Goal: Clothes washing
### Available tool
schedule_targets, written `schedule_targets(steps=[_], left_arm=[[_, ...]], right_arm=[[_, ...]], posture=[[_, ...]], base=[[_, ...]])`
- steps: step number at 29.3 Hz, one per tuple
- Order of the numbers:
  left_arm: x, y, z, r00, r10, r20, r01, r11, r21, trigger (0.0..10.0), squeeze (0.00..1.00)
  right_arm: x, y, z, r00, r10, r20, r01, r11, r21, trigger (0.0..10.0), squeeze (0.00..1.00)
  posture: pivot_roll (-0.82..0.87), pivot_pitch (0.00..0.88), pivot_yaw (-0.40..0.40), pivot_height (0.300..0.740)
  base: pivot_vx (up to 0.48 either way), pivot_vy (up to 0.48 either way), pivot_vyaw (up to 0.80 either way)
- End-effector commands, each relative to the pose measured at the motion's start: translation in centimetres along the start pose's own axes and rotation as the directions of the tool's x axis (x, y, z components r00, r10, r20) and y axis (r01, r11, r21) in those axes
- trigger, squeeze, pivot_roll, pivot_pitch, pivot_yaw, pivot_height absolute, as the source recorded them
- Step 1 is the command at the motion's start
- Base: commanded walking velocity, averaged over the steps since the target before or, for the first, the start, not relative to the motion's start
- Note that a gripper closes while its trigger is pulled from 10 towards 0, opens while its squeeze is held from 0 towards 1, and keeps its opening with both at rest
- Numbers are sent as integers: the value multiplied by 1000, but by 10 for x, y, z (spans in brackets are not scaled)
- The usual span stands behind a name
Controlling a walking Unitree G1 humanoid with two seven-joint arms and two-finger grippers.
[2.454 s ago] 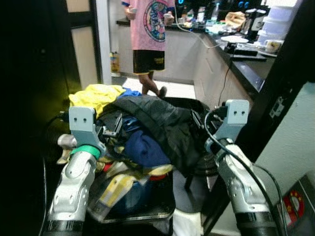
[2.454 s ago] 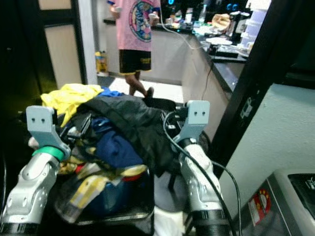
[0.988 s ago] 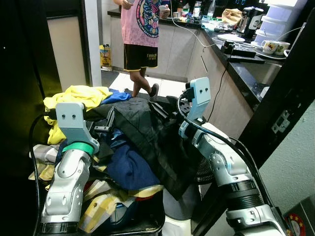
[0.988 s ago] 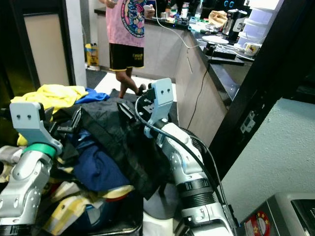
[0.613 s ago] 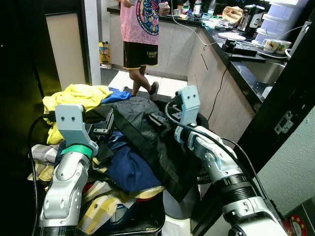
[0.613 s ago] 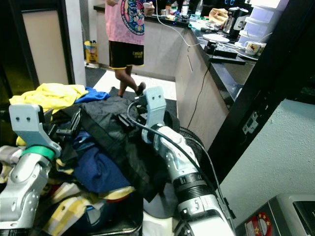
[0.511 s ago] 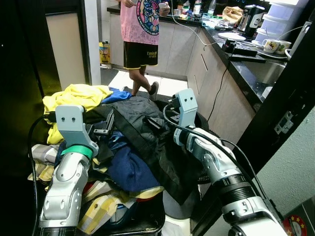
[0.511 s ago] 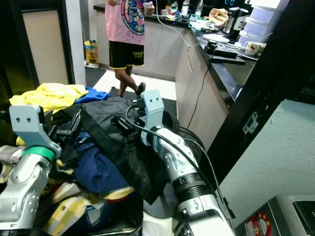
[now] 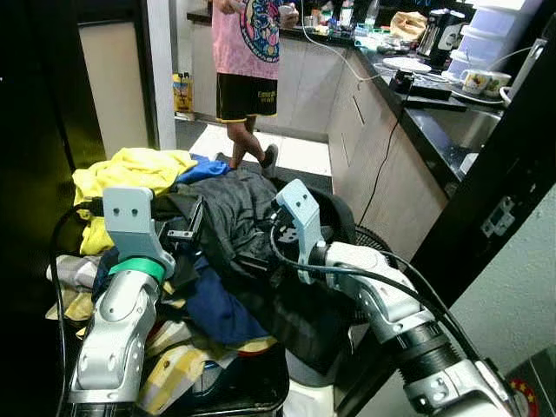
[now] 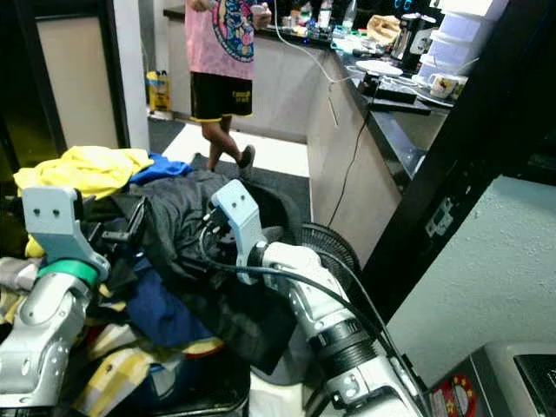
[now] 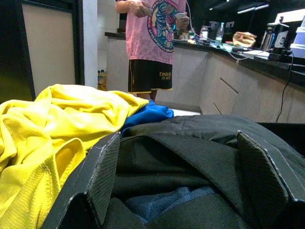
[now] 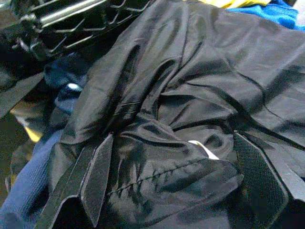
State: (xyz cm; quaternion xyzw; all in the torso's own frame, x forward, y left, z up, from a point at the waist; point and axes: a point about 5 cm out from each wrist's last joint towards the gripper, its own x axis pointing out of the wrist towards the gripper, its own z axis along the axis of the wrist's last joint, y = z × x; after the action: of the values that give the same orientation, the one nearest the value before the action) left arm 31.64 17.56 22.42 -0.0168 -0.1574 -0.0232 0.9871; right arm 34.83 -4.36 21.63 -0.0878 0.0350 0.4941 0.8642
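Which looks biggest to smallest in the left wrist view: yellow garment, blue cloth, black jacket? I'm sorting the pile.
1. black jacket and yellow garment: they cover similar areas, and both lie close to the camera, so no firm ranking.
2. blue cloth, a small patch between them, clearly the smallest.

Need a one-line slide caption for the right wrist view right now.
Right hand open, fingers spread over a fold of the black jacket on the laundry pile, blue garment alongside.
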Motion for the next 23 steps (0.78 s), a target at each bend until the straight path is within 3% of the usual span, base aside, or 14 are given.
schedule_targets(steps=[1,11,12,13,14,16,19,23], left_arm=[[-2,-5,-7,999,-22,-34,22,1000,2,10000,0],[-3,-4,-6,999,-20,-34,21,1000,15,10000,0],[-3,-2,-6,999,-15,-33,16,1000,17,10000,0],[-3,-2,-6,999,-15,-33,16,1000,17,10000,0],[-3,-2,-5,999,-12,-32,12,1000,19,10000,0],[-3,-2,-5,999,-12,-32,12,1000,19,10000,0],[-4,-1,-4,999,-10,-31,10,1000,21,10000,0],[-5,-1,-3,1000,-12,-29,12,1000,23,10000,0]], right_arm=[[2,7,-11,998,43,-48,-43,999,3,10000,0],[1,12,-1,994,107,-10,-107,994,-5,10000,0],[-4,21,4,978,207,2,-207,978,-14,10000,0],[-4,21,4,978,207,2,-207,978,-14,10000,0],[-10,30,6,952,306,1,-306,952,-29,10000,0],[-10,30,6,952,306,1,-306,952,-29,10000,0],[-23,39,6,906,422,-21,-422,905,-52,10000,0],[-33,37,6,903,429,-23,-430,901,-64,10000,0]], posture=[[-5,25,-103,740],[-1,24,-106,740],[2,22,-111,740],[2,22,-111,740],[3,22,-110,740],[3,22,-110,740],[2,22,-108,740],[5,23,-106,740]], base=[[0,0,0],[0,0,0],[0,0,0],[0,0,0],[0,0,0],[0,0,0],[0,0,0],[0,0,0]])
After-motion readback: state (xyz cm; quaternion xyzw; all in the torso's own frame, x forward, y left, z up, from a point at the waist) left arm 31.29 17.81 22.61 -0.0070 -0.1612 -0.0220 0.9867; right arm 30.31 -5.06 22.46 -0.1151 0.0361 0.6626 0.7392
